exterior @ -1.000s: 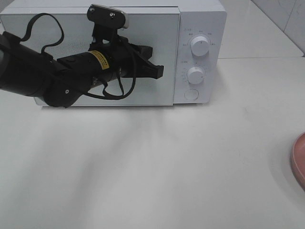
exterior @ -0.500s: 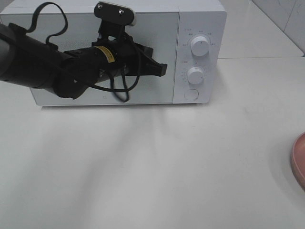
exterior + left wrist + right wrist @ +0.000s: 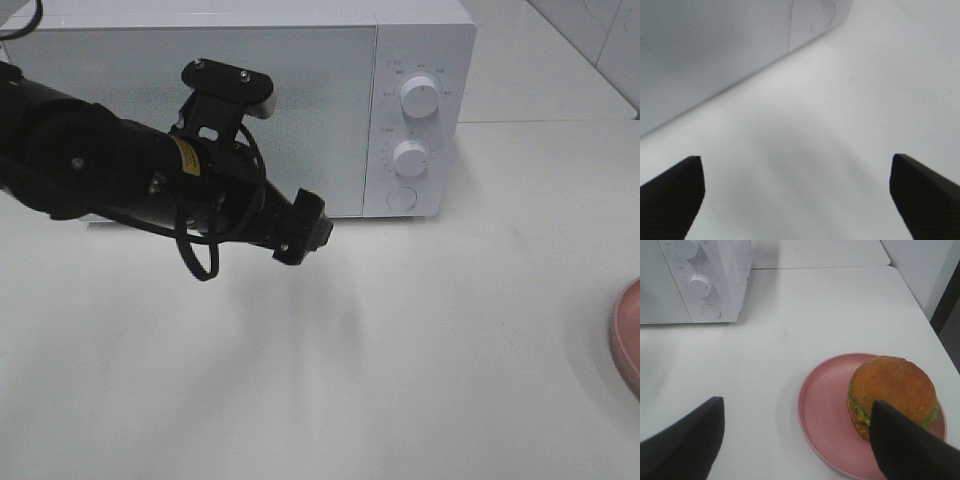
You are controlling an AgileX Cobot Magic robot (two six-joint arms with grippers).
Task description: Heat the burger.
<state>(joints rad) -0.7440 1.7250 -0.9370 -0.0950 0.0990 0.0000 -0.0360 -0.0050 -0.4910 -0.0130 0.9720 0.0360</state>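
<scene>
Jaws on the left gripper (image 3: 312,232) sit spread wide and empty, hanging mid-frame in the high view just below the microwave (image 3: 300,100), whose door looks closed. Right gripper (image 3: 795,440) is also wide open with nothing in it, low in its wrist view. Burger (image 3: 891,396) sits on the pink plate (image 3: 825,415) at the lower right there. Looks soft and squishy, so I'd grab the plate rim, not the bun.

Bright, even overhead light. Soft grey shadows spread on the table (image 3: 420,380) under the arm (image 3: 120,175). The left wrist view is slightly blurred.
</scene>
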